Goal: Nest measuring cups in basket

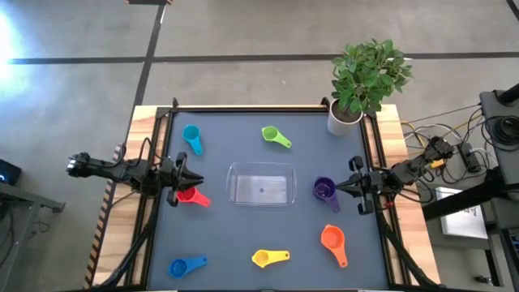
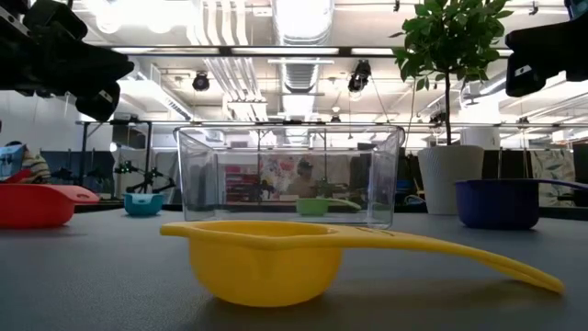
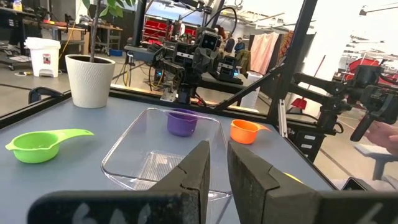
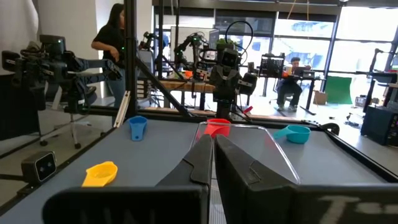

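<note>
The cups are judged light, stiff and rather slippery plastic; the flat handle or the thin rim is probably the best place to be gripped. The clear basket [image 1: 261, 185] stands empty in the middle of the desk [image 1: 235, 138], with the cups scattered around it. The red cup [image 1: 190, 195] lies just beside the left pincer [image 1: 186, 177], whose fingers are held slightly apart. The purple cup [image 1: 324, 191] lies just beside the right pincer [image 1: 342, 187], which seems nearly clenched on nothing.
</note>
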You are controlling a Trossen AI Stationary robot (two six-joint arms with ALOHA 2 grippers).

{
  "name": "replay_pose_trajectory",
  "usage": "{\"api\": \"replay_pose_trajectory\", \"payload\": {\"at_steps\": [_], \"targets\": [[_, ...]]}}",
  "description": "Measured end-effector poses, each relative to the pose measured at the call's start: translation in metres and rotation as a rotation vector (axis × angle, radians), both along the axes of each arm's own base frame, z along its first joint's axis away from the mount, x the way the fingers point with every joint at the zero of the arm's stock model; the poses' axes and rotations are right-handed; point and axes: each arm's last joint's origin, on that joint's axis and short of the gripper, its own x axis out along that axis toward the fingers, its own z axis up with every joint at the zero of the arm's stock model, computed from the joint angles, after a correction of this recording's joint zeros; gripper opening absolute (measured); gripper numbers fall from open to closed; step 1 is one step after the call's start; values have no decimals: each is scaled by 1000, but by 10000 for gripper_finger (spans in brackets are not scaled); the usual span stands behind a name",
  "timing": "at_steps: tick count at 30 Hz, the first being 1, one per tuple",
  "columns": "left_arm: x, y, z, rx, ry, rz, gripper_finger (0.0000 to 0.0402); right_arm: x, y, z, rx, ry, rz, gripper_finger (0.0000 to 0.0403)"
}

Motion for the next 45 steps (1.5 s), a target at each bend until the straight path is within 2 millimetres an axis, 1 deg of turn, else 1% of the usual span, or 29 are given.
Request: {"api": "replay_pose_trajectory", "payload": {"at_steps": [34, 39, 45], "targets": [[0, 0, 0, 0, 0, 1, 39, 0, 0, 0, -7, -1, 0, 9], [0, 0, 0, 0, 0, 0, 39, -1, 0, 5, 39, -49, 1, 9], [0, 0, 0, 0, 0, 0, 39, -1, -1, 11, 160, -89, 12, 9]]}}
